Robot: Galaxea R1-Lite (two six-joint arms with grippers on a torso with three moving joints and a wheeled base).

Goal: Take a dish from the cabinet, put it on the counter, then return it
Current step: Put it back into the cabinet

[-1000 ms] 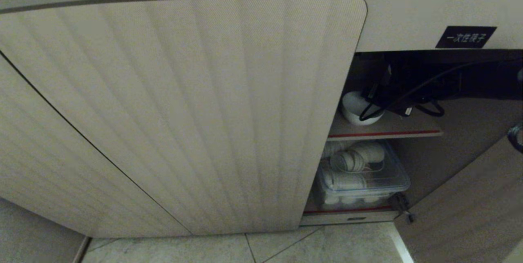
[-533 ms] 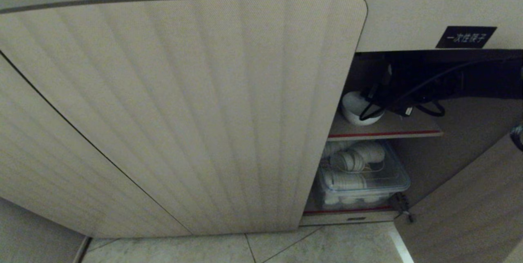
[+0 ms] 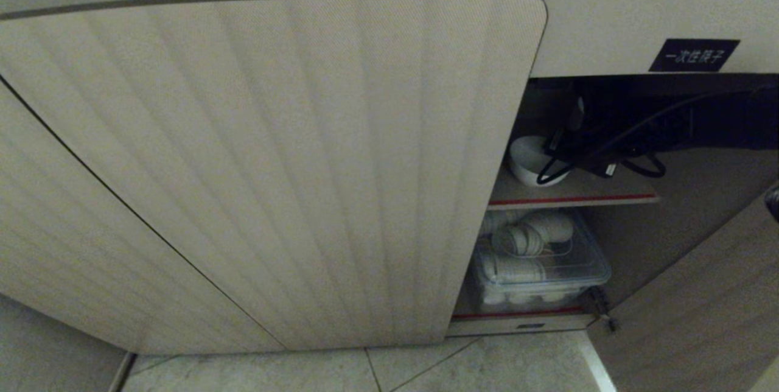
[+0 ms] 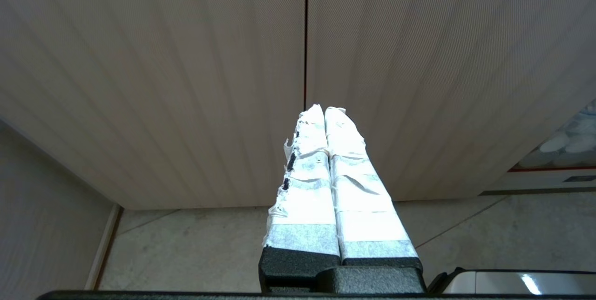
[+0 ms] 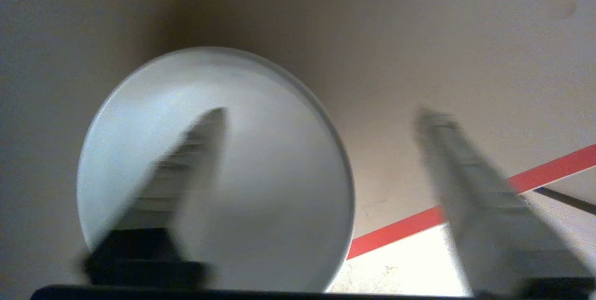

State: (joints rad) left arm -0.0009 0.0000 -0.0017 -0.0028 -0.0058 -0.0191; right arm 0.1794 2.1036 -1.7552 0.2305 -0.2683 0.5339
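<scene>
White bowl: the dish (image 3: 530, 161) stands on the red-edged shelf (image 3: 572, 199) inside the cabinet (image 3: 274, 167).
Right gripper (image 5: 321, 118): over the dish; jaws apart, one finger above the bowl's hollow, one outside its rim; nothing clamped.
Left gripper (image 4: 324, 110): well away from the shelf, facing the closed ribbed doors; jaws together.

Head view dim; right wrist fingers (image 5: 186, 169) motion-blurred; left wrist glare.
</scene>
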